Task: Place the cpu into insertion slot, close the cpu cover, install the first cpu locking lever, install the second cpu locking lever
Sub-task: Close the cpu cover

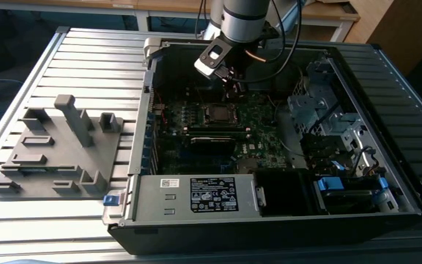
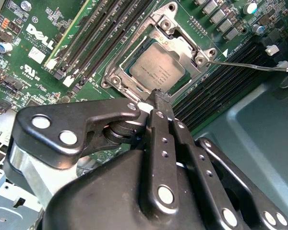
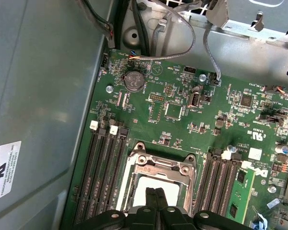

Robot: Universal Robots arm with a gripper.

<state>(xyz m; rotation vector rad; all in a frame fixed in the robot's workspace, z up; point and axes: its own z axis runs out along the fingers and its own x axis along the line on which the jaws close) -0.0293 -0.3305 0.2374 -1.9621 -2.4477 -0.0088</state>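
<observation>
An open computer case (image 1: 270,220) is lying on its side on a slatted metal table (image 1: 86,49). The robot arm (image 1: 244,16) is reaching down into the case from the far side. Its claw (image 1: 231,87) is hanging over the green motherboard (image 1: 259,118), just beyond the far edge of the insertion slot (image 1: 218,113). A grey fixture with upright pegs (image 1: 57,148) is sitting on the table beside the case, toward the exterior view's left.

In the second wrist view, the claw (image 2: 157,96) is showing its two black fingers pressed together with nothing pinched between them. Their tips are hovering right at one edge of the socket. The cpu (image 2: 158,70) is sitting in the insertion slot, its dull silver top showing through the cut-out of the cpu cover (image 2: 178,42), which is lying flat over it. A thin metal locking lever (image 2: 245,64) is sticking out sideways from one corner of the socket. Long black memory slots (image 2: 101,33) are running alongside.

In the first wrist view, the closed fingertips (image 3: 152,194) are pointing over the cpu, which is glaring white inside the cover frame. Whether they are touching it, I cannot tell. A round coin battery (image 3: 133,80) is sitting farther along the board, and grey cables (image 3: 182,43) are looping past it.
</observation>
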